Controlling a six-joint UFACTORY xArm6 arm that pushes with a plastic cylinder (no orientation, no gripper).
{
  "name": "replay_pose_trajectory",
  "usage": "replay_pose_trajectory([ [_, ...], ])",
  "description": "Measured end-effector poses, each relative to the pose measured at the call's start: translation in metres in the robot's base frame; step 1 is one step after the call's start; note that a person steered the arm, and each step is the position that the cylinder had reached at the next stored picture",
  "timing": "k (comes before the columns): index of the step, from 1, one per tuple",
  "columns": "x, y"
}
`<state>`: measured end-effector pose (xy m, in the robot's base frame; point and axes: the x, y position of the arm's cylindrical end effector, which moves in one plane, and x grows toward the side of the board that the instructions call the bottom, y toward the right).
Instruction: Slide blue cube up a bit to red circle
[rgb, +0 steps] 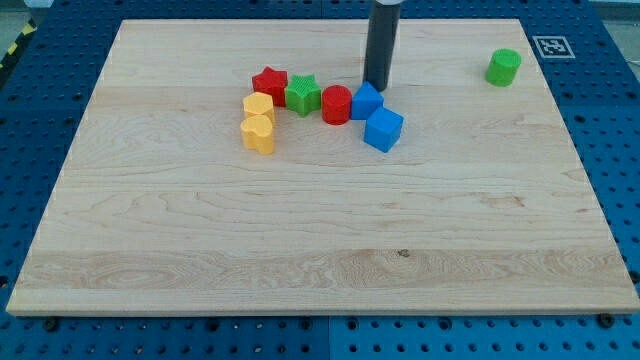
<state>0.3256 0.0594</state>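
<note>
The blue cube (383, 130) lies on the wooden board, just below and to the right of a second blue block (366, 101). The red circle (337, 105) is a red cylinder standing left of that second blue block and touching it. The blue cube is a short way to the lower right of the red circle, with a small gap between them. My tip (376, 87) is the lower end of the dark rod, right behind the second blue block at its upper right, above the blue cube.
A red star (269, 85) and a green star (303, 94) sit left of the red circle. Two yellow blocks (258, 107) (258, 133) lie below the red star. A green cylinder (504, 67) stands at the view's upper right.
</note>
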Motion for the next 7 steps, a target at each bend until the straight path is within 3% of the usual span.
replay_pose_trajectory([
  [1, -0.003, 0.007],
  [2, 0.007, 0.062],
  [4, 0.07, 0.149],
  [6, 0.137, 0.11],
  [7, 0.145, 0.076],
])
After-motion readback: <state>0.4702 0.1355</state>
